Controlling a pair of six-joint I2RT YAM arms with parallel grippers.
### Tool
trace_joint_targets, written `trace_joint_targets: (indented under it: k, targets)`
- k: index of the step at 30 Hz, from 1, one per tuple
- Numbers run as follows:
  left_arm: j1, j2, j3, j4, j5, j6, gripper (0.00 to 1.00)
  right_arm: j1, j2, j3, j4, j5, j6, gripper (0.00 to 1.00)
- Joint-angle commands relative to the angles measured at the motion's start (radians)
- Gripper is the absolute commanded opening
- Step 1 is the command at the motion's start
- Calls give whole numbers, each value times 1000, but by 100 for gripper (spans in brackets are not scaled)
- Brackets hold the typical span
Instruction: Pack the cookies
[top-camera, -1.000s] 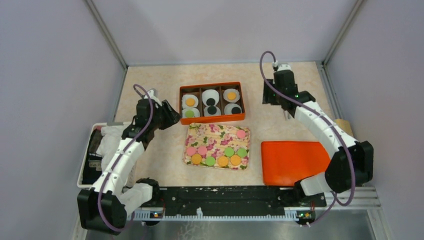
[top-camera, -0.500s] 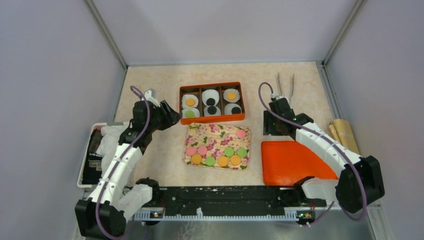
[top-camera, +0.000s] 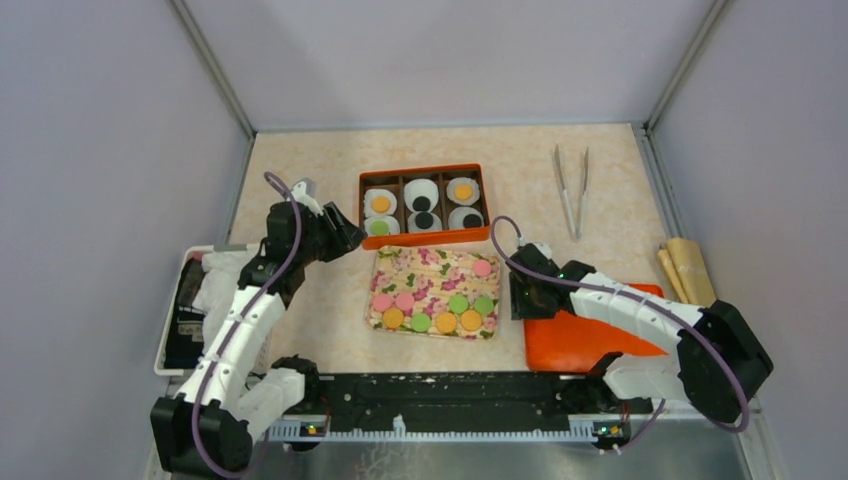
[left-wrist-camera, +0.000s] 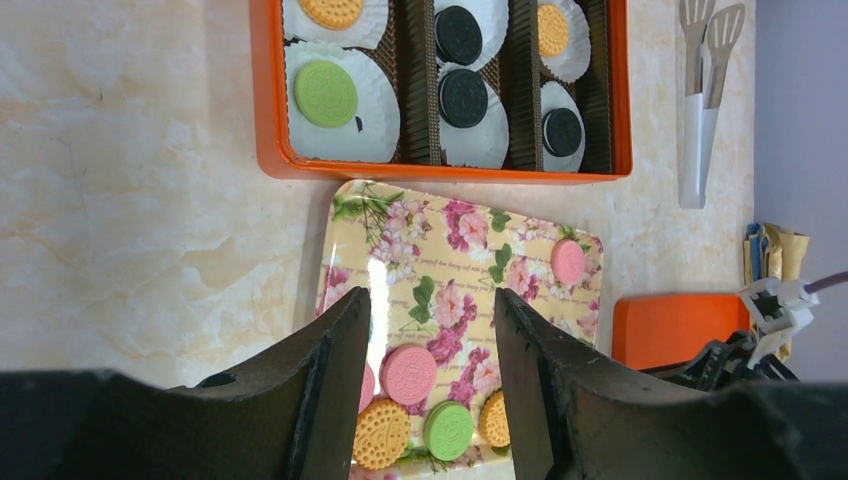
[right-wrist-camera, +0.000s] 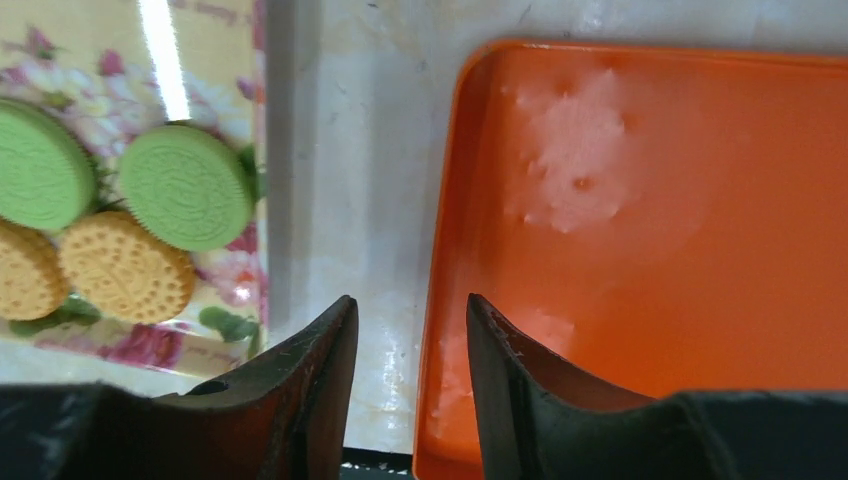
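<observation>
Several cookies lie on the floral tray (top-camera: 432, 262): pink (top-camera: 482, 267), green (top-camera: 458, 303) and orange (top-camera: 446, 322). The orange compartment box (top-camera: 424, 239) holds white cups with orange, black and green cookies (left-wrist-camera: 325, 92). My left gripper (top-camera: 347, 236) is open and empty, hovering at the tray's far left corner; in the left wrist view (left-wrist-camera: 430, 300) a pink cookie (left-wrist-camera: 409, 373) shows between its fingers. My right gripper (top-camera: 521, 300) is open and empty, low over the gap between tray and orange lid (top-camera: 590, 330); its jaws (right-wrist-camera: 410, 300) straddle the lid's left edge (right-wrist-camera: 440, 300).
Metal tongs (top-camera: 571, 190) lie at the back right. A folded tan bundle lies at the right edge. A bin with white cloth (top-camera: 205, 290) stands at the left. Green (right-wrist-camera: 185, 185) and orange (right-wrist-camera: 125, 265) cookies sit left of the right gripper.
My right arm swung from the back right, by the tongs, down to the near side between tray and lid. The tongs now show lying on the table. The left arm barely moved.
</observation>
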Motion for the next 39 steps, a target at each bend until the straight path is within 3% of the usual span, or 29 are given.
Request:
trace_joint_targets:
  k: [1, 11, 16, 22, 30, 39]
  targets:
    - [1, 9, 28, 27, 33, 16, 56, 15, 35, -22, 36, 72, 90, 43]
    - [1, 35, 22, 48, 91, 33, 56, 20, 113, -44, 84, 104, 95, 18]
    - [0, 25, 34, 27, 56, 50, 56, 52, 124, -29, 65, 140, 77, 0]
    - [0, 23, 34, 39, 113, 51, 56, 156, 78, 39, -45, 187, 101, 0]
    - [-14, 16, 40, 35, 190, 56, 57, 382, -21, 138, -250, 274, 280, 0]
    - [-33, 3, 26, 64, 353, 44, 62, 599, -4, 374, -452, 391, 368, 0]
